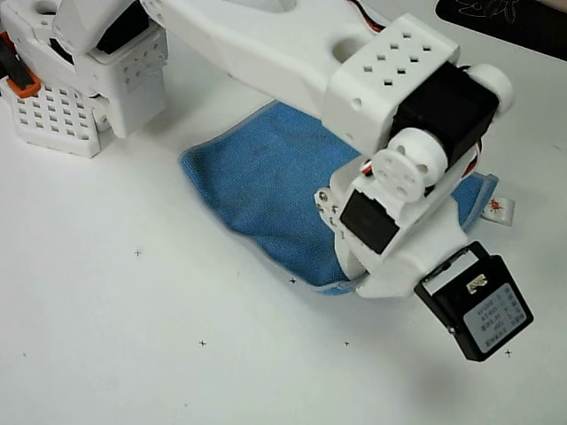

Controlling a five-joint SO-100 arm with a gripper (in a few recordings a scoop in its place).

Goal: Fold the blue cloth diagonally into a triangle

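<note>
blue cloth [266, 190] sits mid-table in the overhead view, slightly toward 12 o'clock of centre. Its outline already looks partly folded: rounded corner at 9 o'clock, one long edge running down toward 5 o'clock, pale edging visible along the 11 o'clock side. White tag [499, 209] with red mark pokes out at 3 o'clock, just past the arm.

gripper [350, 274] is down at the cloth's 5 o'clock edge, but the wrist housing and the black camera module [476, 301] cover the fingers. The claw is shut, but cannot tell if it is clamped on fabric. A lip of cloth edge shows right at the wrist's underside, so contact looks likely, not confirmed.

Risks from here, as I judge them:
- Shallow pinch on the edging only. Microfibre is slippery at the hem, so the corner could drop mid-drag and leave a sloppy fold.
- Grabbing two layers instead of one at that edge. It would drag the whole cloth across the white table [133, 336] rather than fold it.
- Low friction on the smooth table: the free part may slide with the pulled corner, so the diagonal goes off.
- Arm hides the 3 o'clock side, so corner alignment there can't be checked from this camera.
- Arm base [80, 97] at 10 o'clock is near the cloth; a fold swept that way could catch on it.
</note>
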